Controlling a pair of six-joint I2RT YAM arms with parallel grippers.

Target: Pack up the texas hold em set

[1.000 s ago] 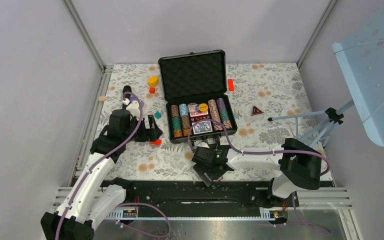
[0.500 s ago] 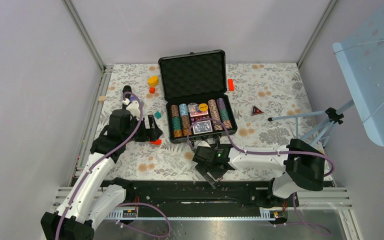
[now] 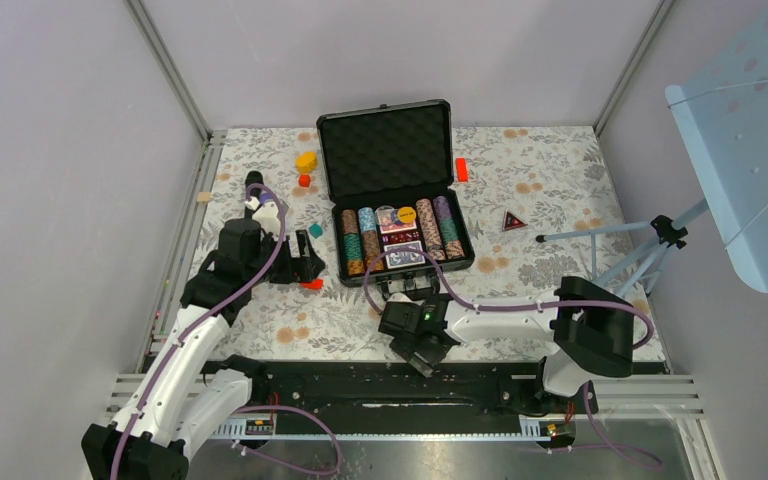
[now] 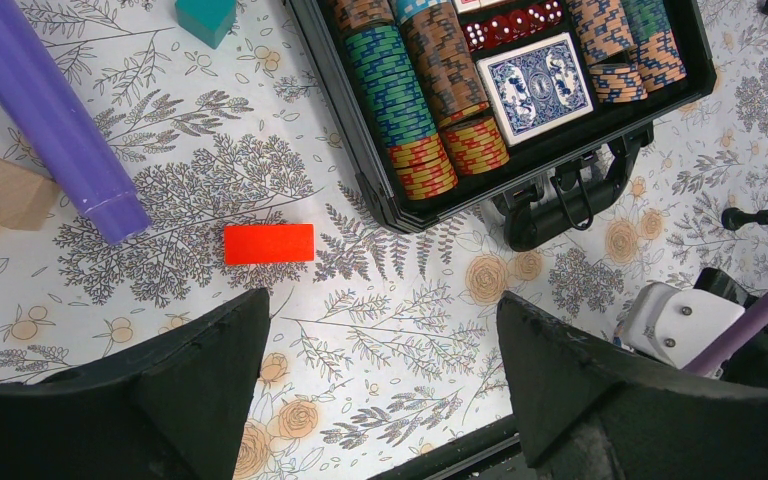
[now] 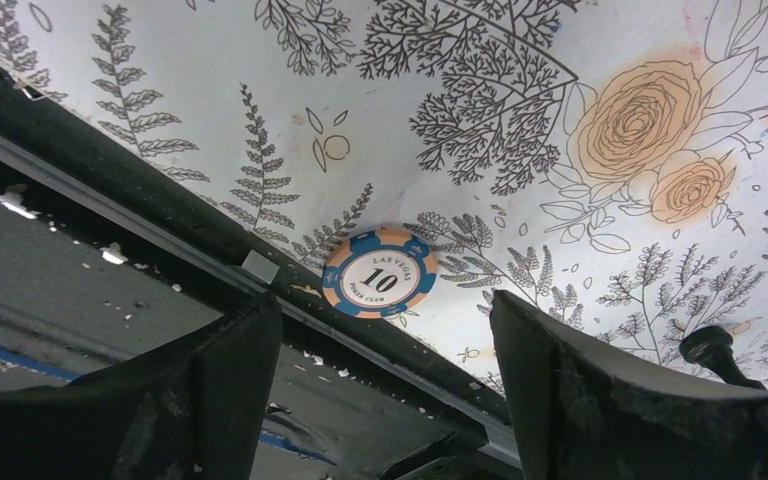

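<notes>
Right wrist view: the right gripper (image 5: 383,325) hangs open over a poker chip (image 5: 380,285) lying flat at the near edge of the table (image 5: 480,90); a closing finger may push it off.

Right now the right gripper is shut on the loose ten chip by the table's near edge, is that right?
Not quite. The right gripper is open, not shut: the right wrist view shows the loose ten chip lying flat on the table by its near edge, with the fingers apart on either side.
</notes>
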